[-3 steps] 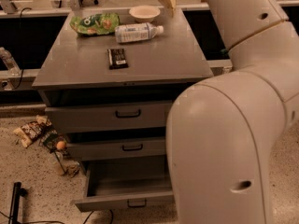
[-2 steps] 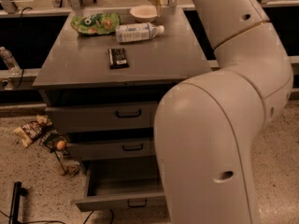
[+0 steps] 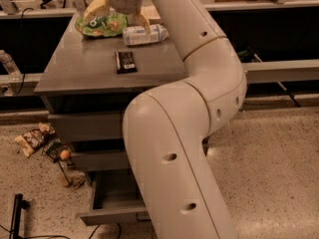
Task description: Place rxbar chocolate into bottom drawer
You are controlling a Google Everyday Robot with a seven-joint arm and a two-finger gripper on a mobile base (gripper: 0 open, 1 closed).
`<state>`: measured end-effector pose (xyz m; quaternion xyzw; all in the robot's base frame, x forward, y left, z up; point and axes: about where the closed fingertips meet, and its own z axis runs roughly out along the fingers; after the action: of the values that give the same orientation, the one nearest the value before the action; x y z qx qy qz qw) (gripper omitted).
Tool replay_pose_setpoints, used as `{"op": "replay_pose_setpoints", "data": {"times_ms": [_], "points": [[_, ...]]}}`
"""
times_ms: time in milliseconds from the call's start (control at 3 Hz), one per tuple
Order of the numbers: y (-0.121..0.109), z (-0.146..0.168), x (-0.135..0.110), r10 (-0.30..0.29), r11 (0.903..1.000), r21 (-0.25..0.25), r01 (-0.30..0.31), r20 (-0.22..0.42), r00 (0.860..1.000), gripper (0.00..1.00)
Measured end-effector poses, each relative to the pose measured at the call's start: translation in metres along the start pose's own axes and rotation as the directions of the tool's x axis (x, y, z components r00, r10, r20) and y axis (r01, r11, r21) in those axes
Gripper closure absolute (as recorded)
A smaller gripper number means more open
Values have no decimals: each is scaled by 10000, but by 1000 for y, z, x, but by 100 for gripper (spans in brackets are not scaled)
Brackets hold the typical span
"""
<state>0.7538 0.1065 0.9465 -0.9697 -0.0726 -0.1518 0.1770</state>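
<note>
Rxbar chocolate (image 3: pixel 125 61) lies flat on the desk (image 3: pixel 79 73), a small dark bar with a pale patch on its wrapper, roughly in the middle of the grey top and nearer the front than the back edge. You can see that nothing touches it.

Your claw (image 3: pixel 118 16) hangs above the back of the desk, well behind the bar. Its two yellowish fingers (image 3: pixel 95 10) are spread wide apart with nothing held between them. One finger sits over the green snack bag (image 3: pixel 105 26), and the other comes down just beside the white-labelled bottle (image 3: pixel 145 34), which lies on its side next to the bag. Whether the fingers touch either item you cannot tell from this view.

The big white arm (image 3: pixel 199 108) bends down from the claw across the right half of the view and hides the right side of the cabinet.

Below the desk top you see three grey drawers. The upper two are closed. The bottom drawer (image 3: pixel 110 214) stands open, its box sticking out toward you, and the part of its inside that shows holds nothing.

On the floor to the left of the cabinet lie some crumpled wrappers (image 3: pixel 33 138) and a small orange ball (image 3: pixel 65 154).
</note>
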Motion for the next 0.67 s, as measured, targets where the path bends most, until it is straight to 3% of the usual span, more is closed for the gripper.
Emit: {"op": "replay_pose_setpoints", "data": {"times_ms": [333,667], "points": [[-4,28,10,-513,9952,-835,506,-60,9987,0],[13,57,15,-392,9849,-1687,392,34,9992,0]]}}
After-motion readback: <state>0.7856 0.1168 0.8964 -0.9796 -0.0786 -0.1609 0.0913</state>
